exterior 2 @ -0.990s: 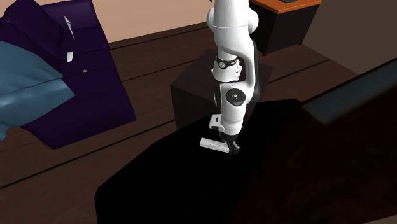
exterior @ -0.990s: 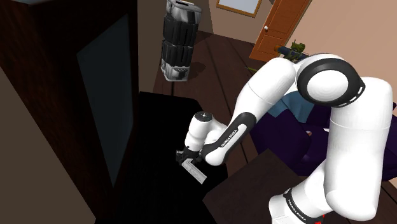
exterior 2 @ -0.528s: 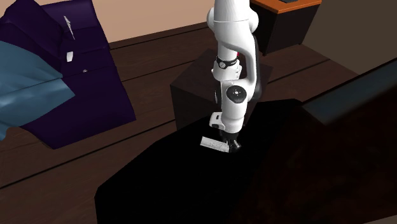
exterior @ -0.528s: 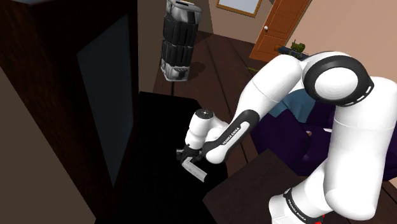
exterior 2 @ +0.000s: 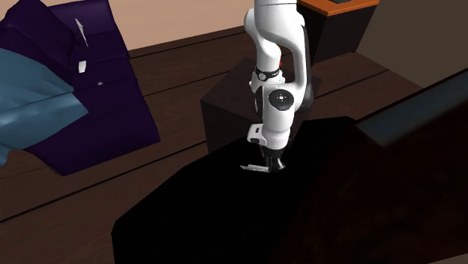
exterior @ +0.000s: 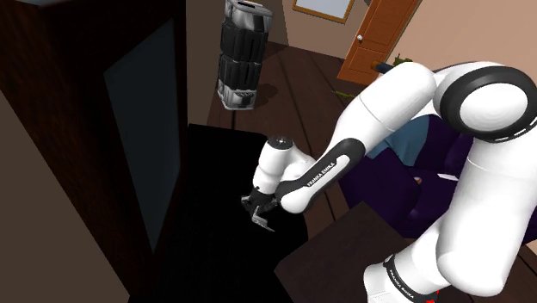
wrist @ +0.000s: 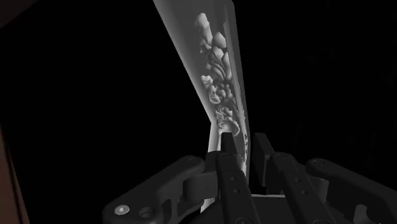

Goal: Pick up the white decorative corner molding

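The white corner molding (wrist: 213,70), a long pale strip with carved leaf relief, runs away from my gripper (wrist: 243,145). The two black fingers (wrist: 226,159) are shut on its near end. In the shoulder view the gripper (exterior: 256,209) points down over the black table (exterior: 211,163), and a short piece of the molding (exterior: 262,221) sticks out below it. In the second exterior view the molding (exterior 2: 253,168) is a thin pale sliver beside the gripper (exterior 2: 271,165), low over the table (exterior 2: 195,217). Whether it touches the tabletop I cannot tell.
A tall dark cabinet with a grey panel (exterior: 142,129) stands along the table at the shoulder view's left. A black-and-grey cylinder (exterior: 239,56) is beyond the table's far end. The dark stand (exterior 2: 225,105) adjoins the table, with a purple sofa (exterior 2: 90,90) and a blue cushion (exterior 2: 30,109) behind.
The fingers have closed onto the molding's end. The molding has turned from lying flat to nearly edge-on. The arm's elbow has swung toward the shoulder view's right.
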### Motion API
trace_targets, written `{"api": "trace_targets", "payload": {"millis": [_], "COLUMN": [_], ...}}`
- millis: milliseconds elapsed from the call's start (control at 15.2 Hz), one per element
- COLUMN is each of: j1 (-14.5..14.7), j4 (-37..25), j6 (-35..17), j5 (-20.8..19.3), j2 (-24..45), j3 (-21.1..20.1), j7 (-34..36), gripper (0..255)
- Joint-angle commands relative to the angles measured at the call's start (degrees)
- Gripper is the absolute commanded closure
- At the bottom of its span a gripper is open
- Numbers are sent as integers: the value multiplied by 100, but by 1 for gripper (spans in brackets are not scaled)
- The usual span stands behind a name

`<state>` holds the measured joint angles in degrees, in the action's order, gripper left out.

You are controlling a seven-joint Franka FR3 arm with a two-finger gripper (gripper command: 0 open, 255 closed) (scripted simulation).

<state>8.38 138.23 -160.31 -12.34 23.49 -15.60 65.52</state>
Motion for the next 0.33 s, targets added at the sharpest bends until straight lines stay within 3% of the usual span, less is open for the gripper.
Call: {"api": "trace_targets", "payload": {"millis": [0, 264], "j1": [-73, -148], "j4": [35, 72], "j6": [133, 273], "j5": [94, 205], "j2": [-164, -344], "j3": [-96, -194], "j7": [-64, -141], "gripper": [255, 255]}}
